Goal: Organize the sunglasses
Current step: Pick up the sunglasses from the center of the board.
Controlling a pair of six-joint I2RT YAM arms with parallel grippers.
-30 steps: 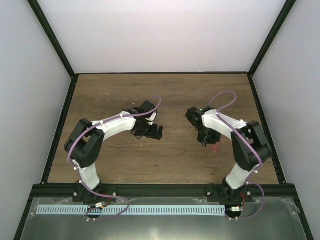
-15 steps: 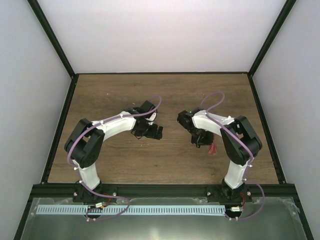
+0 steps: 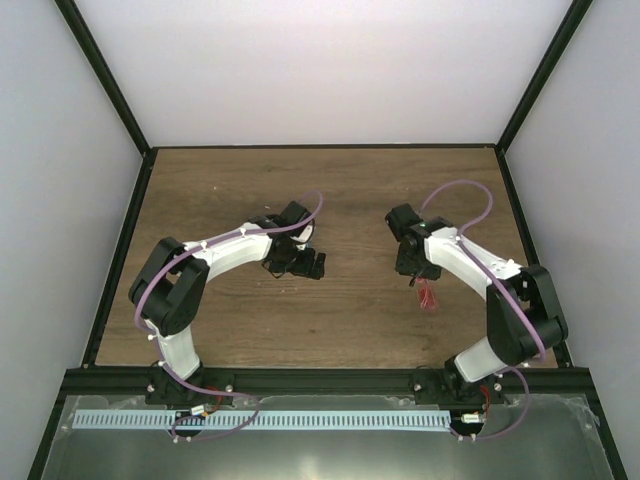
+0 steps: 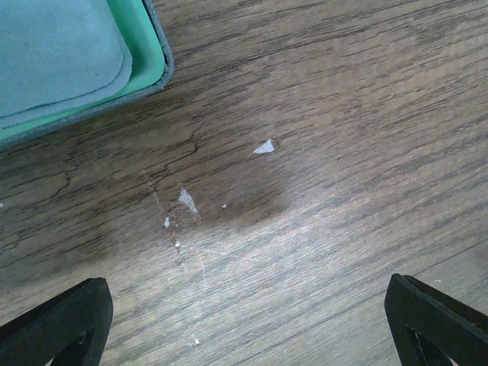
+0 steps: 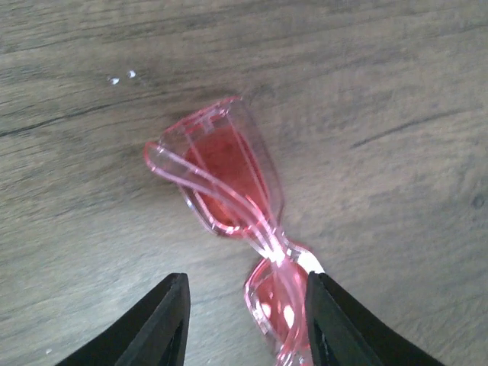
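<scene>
Two right fingers (image 5: 164, 328) stand apart over the red sunglasses (image 5: 229, 175), which lie on the wooden counter (image 5: 396, 91), one lens between the tips. Wide apart, the left fingers (image 4: 61, 324) hang above scuffed wood; beyond them a green-lined case (image 4: 156, 72) holds a light blue cloth (image 4: 53, 46).

Soft, even light; bright glare on the sunglasses (image 5: 255, 229)

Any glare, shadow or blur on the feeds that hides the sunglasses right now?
Right wrist: the sunglasses are sharp, with white glare spots near the bridge and on the lower lens. Left wrist: a soft dark shadow lies across the table mid-frame; no sunglasses in that view. Top external: the light is even, but they show only as a small red smudge.
</scene>
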